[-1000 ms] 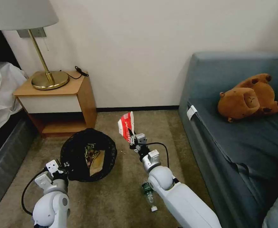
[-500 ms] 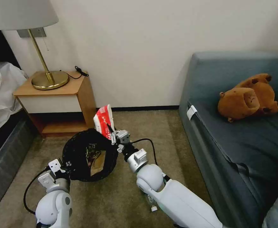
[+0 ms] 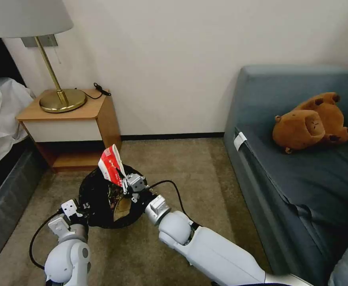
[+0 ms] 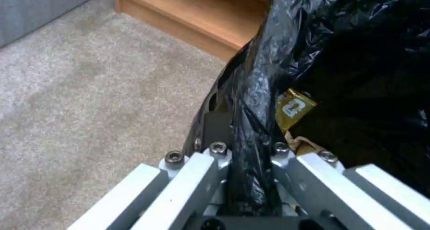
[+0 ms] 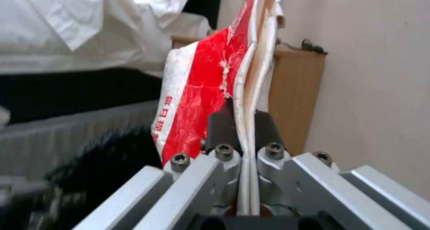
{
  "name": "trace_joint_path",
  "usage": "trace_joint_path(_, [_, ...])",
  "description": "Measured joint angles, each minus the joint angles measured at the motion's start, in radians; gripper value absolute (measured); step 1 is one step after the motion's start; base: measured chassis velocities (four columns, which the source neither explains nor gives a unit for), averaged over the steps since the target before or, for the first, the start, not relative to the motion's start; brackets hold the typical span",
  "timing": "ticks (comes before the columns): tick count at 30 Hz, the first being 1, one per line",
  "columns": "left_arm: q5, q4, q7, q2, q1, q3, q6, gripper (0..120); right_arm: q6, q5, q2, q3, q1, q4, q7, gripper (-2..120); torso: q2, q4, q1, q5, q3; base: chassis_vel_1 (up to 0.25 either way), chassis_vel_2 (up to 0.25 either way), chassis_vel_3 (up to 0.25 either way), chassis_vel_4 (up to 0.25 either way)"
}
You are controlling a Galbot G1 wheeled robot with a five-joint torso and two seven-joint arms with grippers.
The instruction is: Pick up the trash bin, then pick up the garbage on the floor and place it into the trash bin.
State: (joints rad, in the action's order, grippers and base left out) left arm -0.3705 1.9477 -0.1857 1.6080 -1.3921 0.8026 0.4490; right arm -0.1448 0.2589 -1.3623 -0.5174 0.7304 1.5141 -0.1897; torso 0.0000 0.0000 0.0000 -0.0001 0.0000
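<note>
Over the last second the right gripper (image 3: 123, 185) has swung across from open carpet toward the robot's left, carrying the crushed red-and-white carton (image 3: 111, 163) with it, and now sits over the mouth of the trash bin (image 3: 96, 194). The bin has barely shifted in that time.

The right wrist view shows why the carton stands up as it does: the two dark pads (image 5: 219, 126) are pressed together on the flattened paper edge, so the carton (image 5: 204, 99) rises straight out beyond the fingertips like a flag, with the black liner dark below and to one side of it. Pinched by its thin edge, it should drop cleanly once the pads part, and from here it looks to be above the opening, near the rim's far side from the left gripper.

The left gripper (image 3: 80, 207) is clamped on the bin's rim at the left side; in the left wrist view its fingers (image 4: 217, 126) bite the crinkly black liner (image 4: 255, 89) where it folds over the edge. That hold seems meant to keep the bin steady and its mouth presented to the other arm.

Just past that pinched rim, inside the bag, lie a gold-brown snack wrapper (image 4: 293, 109) and a tan crumpled paper bag (image 3: 122, 206), so part of the litter is already in.
</note>
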Motion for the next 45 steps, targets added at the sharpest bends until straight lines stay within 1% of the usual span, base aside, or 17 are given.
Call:
trace_joint_path(10, [0.01, 0.0, 0.001, 0.0, -0.005, -0.011, -0.004, 1, -0.01, -0.04, -0.018, -0.004, 0.041, -0.057, -0.006, 1, 0.0, 0.0, 0.0, 0.0, 0.0, 0.0, 0.0, 0.0, 0.0])
trace_joint_path(12, [0.013, 0.0, 0.002, 0.0, -0.006, -0.013, -0.006, 1, -0.005, -0.045, -0.015, -0.001, 0.05, -0.053, -0.004, 13, 0.0, 0.0, 0.0, 0.0, 0.0, 0.0, 0.0, 0.0, 0.0])
trace_joint_path(13, [0.013, 0.0, 0.002, 0.0, -0.006, -0.013, -0.006, 1, -0.005, -0.045, -0.015, -0.001, 0.05, -0.053, -0.004, 13, 0.0, 0.0, 0.0, 0.0, 0.0, 0.0, 0.0, 0.0, 0.0])
trace_joint_path(16, [0.015, 0.002, 0.002, 0.0, -0.007, -0.015, -0.006, 1, 0.003, -0.051, -0.014, 0.006, 0.064, -0.046, 0.0, 25, 0.0, 0.0, 0.0, 0.0, 0.0, 0.0, 0.0, 0.0, 0.0])
trace_joint_path(17, [0.015, 0.002, 0.002, 0.0, -0.007, -0.015, -0.006, 1, 0.003, -0.051, -0.014, 0.006, 0.064, -0.046, 0.0, 25, 0.0, 0.0, 0.0, 0.0, 0.0, 0.0, 0.0, 0.0, 0.0])
trace_joint_path(19, [0.018, 0.004, 0.002, 0.0, -0.007, -0.018, -0.007, 1, 0.005, -0.055, -0.015, 0.01, 0.075, -0.045, 0.001, 39, 0.0, 0.0, 0.0, 0.0001, 0.0, 0.0, 0.0, 0.0, 0.0])
trace_joint_path(23, [0.019, 0.004, 0.002, 0.0, -0.007, -0.018, -0.006, 1, 0.006, -0.058, -0.015, 0.012, 0.079, -0.044, 0.002, 45, 0.0, -0.0001, 0.0, 0.0, 0.0, 0.0, 0.0, 0.0, 0.0])
trace_joint_path(26, [0.02, 0.005, 0.002, 0.0, -0.007, -0.018, -0.007, 1, 0.009, -0.059, -0.015, 0.015, 0.081, -0.039, 0.003, 62, 0.0, -0.0001, 0.0, 0.0001, 0.0, 0.0, 0.0, 0.0, 0.0])
trace_joint_path(27, [0.02, 0.005, 0.002, 0.0, -0.007, -0.018, -0.007, 1, 0.009, -0.059, -0.015, 0.015, 0.081, -0.039, 0.003, 62, 0.0, -0.0001, 0.0, 0.0001, 0.0, 0.0, 0.0, 0.0, 0.0])
trace_joint_path(30, [0.02, 0.005, 0.002, 0.0, -0.008, -0.018, -0.007, 1, 0.014, -0.058, -0.015, 0.021, 0.076, -0.031, 0.003, 73, 0.0, 0.0, 0.0, 0.0001, 0.0, 0.0, 0.0, 0.0, 0.0])
trace_joint_path(33, [0.02, 0.004, 0.002, 0.0, -0.006, -0.015, -0.007, 1, 0.046, -0.049, -0.008, 0.051, 0.058, 0.001, -0.017, 89, 0.0, 0.0, 0.0, 0.0001, 0.0, 0.0, 0.0, 0.0, 0.0])
trace_joint_path(36, [0.02, 0.004, 0.002, 0.0, -0.005, -0.014, -0.007, 1, 0.055, -0.045, -0.006, 0.054, 0.055, 0.006, -0.027, 91, 0.0, 0.0, 0.0, 0.0001, 0.0, 0.0, 0.0, 0.0, 0.0])
trace_joint_path(38, [0.018, 0.002, 0.002, 0.0, -0.002, -0.011, -0.007, 1, 0.106, -0.014, -0.001, 0.065, 0.046, 0.028, -0.084, 99, 0.0, 0.0, 0.0, 0.0001, 0.0, 0.0, 0.0, 0.0, 0.0])
trace_joint_path(39, [0.015, 0.0, 0.002, 0.0, 0.001, -0.008, -0.007, 1, 0.149, 0.015, 0.004, 0.074, 0.041, 0.043, -0.131, 99, 0.0, 0.0, 0.0, 0.0002, 0.0, 0.0, 0.0, 0.0, 0.0])
trace_joint_path(40, [0.015, 0.0, 0.002, 0.0, 0.001, -0.008, -0.007, 1, 0.149, 0.015, 0.004, 0.074, 0.041, 0.043, -0.131, 99, 0.0, 0.0, 0.0, 0.0002, 0.0, 0.0, 0.0, 0.0, 0.0])
trace_joint_path(42, [0.01, -0.001, 0.003, 0.0, 0.004, -0.005, -0.006, 1, 0.213, 0.031, 0.032, 0.104, 0.032, 0.068, -0.169, 100, 0.0, -0.0001, 0.0, 0.0001, 0.0, 0.0, 0.0, 0.0, 0.0])
trace_joint_path(45, [0.007, -0.003, 0.003, 0.0, 0.005, -0.005, -0.006, 1, 0.227, 0.042, 0.046, 0.107, 0.03, 0.077, -0.175, 100, 0.0, -0.0001, 0.0, 0.0002, 0.0, 0.0, 0.0, 0.0, 0.0])
